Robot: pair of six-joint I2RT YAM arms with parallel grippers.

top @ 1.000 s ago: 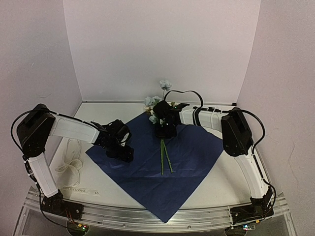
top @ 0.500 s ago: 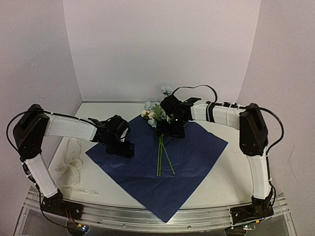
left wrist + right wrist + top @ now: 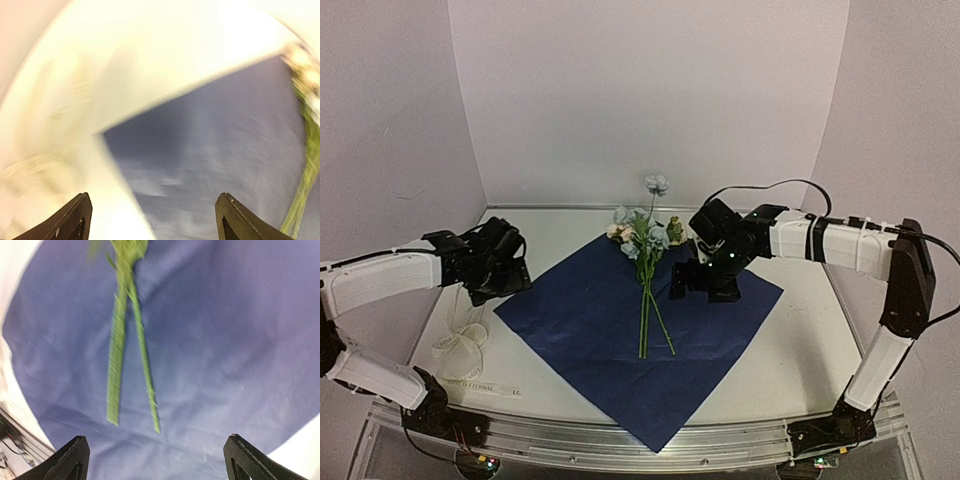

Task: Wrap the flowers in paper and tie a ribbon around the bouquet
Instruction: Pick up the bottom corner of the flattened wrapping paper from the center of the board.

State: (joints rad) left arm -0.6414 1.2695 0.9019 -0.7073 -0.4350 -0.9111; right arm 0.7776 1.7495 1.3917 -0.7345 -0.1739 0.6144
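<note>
1. White table (image 3: 790, 335) carries the paper (image 3: 600, 345), spread flat as a diamond; flowers (image 3: 643, 245) lie on it, blooms at its far corner, stems pointing near.
2. Ribbon (image 3: 460, 348) lies heaped left of the paper.
3. Left gripper (image 3: 153, 196) hovers by the paper's left edge, jaws wide, empty; right gripper (image 3: 156, 437) hovers just right of the flowers, jaws wide, empty.

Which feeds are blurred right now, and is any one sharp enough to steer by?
Top external: sharp and evenly lit, with the flowers and paper clearly outlined. Left wrist: heavy motion smear, the paper edge only a soft streak. Right wrist: milder blur, the stems readable against the paper.
</note>
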